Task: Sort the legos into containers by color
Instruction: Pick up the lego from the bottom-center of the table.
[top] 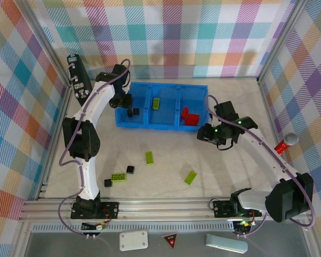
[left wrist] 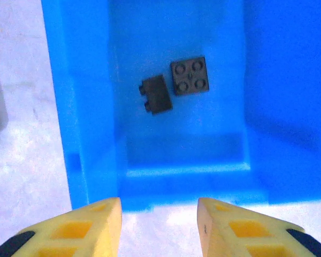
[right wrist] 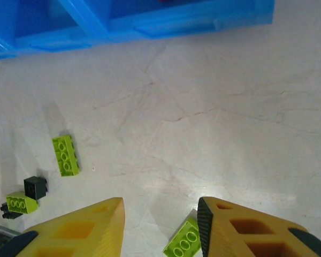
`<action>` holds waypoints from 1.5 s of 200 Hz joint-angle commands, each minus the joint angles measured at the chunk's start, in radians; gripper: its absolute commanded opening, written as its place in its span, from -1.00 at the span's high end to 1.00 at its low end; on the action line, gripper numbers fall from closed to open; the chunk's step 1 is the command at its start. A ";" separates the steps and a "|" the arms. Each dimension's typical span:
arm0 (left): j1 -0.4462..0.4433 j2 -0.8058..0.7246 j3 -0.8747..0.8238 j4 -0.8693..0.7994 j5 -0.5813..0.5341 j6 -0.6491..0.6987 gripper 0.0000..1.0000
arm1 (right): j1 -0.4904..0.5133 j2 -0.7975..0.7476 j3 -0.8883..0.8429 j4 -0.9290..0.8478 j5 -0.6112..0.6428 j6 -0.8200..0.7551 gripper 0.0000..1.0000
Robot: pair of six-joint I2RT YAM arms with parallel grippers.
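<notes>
Sorting stands midway: left claw point(left wrist: 158, 206), part-open and empty, hangs above two black legos point(left wrist: 189, 76) in the tray point(left wrist: 80, 107); right claw point(right wrist: 160, 203), likewise empty, probably should drop onto the green lego point(right wrist: 183, 244).

Both hover with jaws slightly parted — left gripper point(left wrist: 159, 206) and right gripper point(right wrist: 160, 206).

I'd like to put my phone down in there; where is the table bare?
Bare strip between the blue tray and the checked back wall. Another between the tray's front and the loose green bricks. Also the far right corner beyond the right arm. Crowded at near left, where green and black bricks lie scattered.
</notes>
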 commanded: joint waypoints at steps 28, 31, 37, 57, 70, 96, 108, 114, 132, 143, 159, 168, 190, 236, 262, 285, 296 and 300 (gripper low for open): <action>0.018 -0.200 -0.209 0.028 0.042 -0.019 0.15 | 0.097 0.015 -0.045 0.002 0.042 0.110 0.10; 0.020 -0.211 -0.222 0.034 0.044 -0.020 0.15 | 0.103 0.018 -0.047 0.002 0.050 0.122 0.08; 0.025 -0.230 -0.252 0.047 0.050 -0.023 0.14 | 0.118 0.021 -0.052 -0.002 0.065 0.150 0.07; 0.035 -0.299 -0.353 0.089 0.064 -0.033 0.15 | 0.176 0.030 -0.073 -0.002 0.105 0.248 0.00; 0.037 -0.336 -0.407 0.105 0.064 -0.036 0.14 | 0.211 0.034 -0.089 0.003 0.120 0.320 -0.02; 0.038 -0.398 -0.494 0.149 0.061 -0.040 0.14 | 0.282 0.045 -0.124 0.010 0.156 0.484 -0.04; 0.040 -0.421 -0.526 0.183 0.064 -0.033 0.14 | 0.309 0.051 -0.147 0.024 0.162 0.568 -0.03; 0.039 -0.432 -0.541 0.196 0.065 -0.027 0.14 | 0.325 0.056 -0.159 0.030 0.166 0.606 -0.03; 0.038 -0.447 -0.555 0.212 0.056 -0.011 0.14 | 0.367 0.073 -0.177 0.021 0.192 0.704 -0.02; 0.040 -0.454 -0.559 0.211 0.047 -0.008 0.14 | 0.385 0.082 -0.183 0.010 0.202 0.743 -0.02; 0.040 -0.467 -0.574 0.223 0.049 -0.008 0.13 | 0.407 0.090 -0.195 0.010 0.206 0.791 -0.04; 0.040 -0.475 -0.585 0.234 0.051 -0.006 0.13 | 0.418 0.093 -0.207 0.017 0.204 0.811 -0.04; 0.042 -0.471 -0.605 0.253 0.064 -0.007 0.13 | 0.440 0.113 -0.228 0.039 0.191 0.841 -0.05; 0.044 -0.450 -0.606 0.245 0.101 -0.010 0.14 | 0.486 0.163 -0.256 0.053 0.170 0.889 -0.07; 0.044 -0.453 -0.606 0.244 0.101 -0.009 0.13 | 0.489 0.177 -0.281 0.068 0.157 0.903 -0.08; 0.044 -0.448 -0.604 0.240 0.106 -0.009 0.14 | 0.490 0.185 -0.295 0.090 0.143 0.917 -0.08; 0.044 -0.452 -0.606 0.242 0.105 -0.009 0.14 | 0.490 0.193 -0.292 0.088 0.142 0.919 -0.08; 0.044 -0.453 -0.606 0.242 0.104 -0.010 0.14 | 0.490 0.197 -0.289 0.086 0.141 0.919 -0.08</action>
